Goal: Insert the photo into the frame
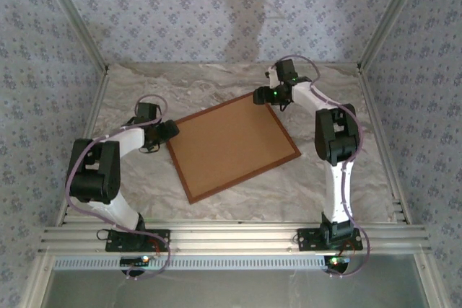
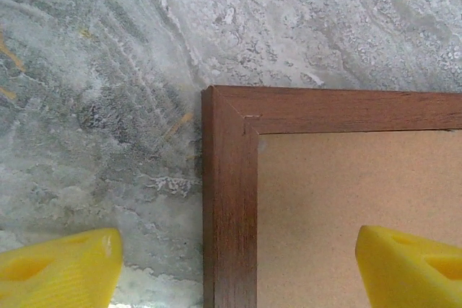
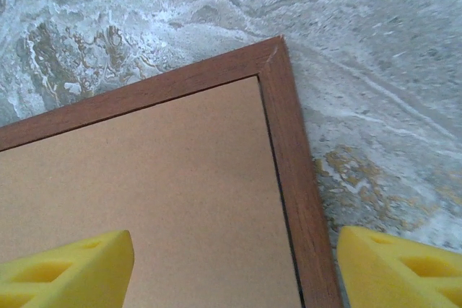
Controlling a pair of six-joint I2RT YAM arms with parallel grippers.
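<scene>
The frame (image 1: 245, 178) lies flat on the marble table, a thin reddish-brown wooden rectangle turned at an angle. A plain brown backing board (image 1: 231, 142) fills it. The photo is hidden. My left gripper (image 1: 170, 133) hovers at the frame's left corner. In the left wrist view this gripper (image 2: 234, 272) is open, its yellow fingers (image 2: 58, 268) straddling the frame's side rail (image 2: 229, 200) without touching it. My right gripper (image 1: 266, 97) sits at the far corner. In the right wrist view it (image 3: 234, 272) is open too, one finger (image 3: 65, 268) over the board (image 3: 166, 192), the other outside the rail (image 3: 296, 171).
The marble table (image 1: 216, 84) is walled by patterned panels at the back and sides, with metal posts in the corners. An aluminium rail (image 1: 231, 237) carrying both arm bases runs along the near edge.
</scene>
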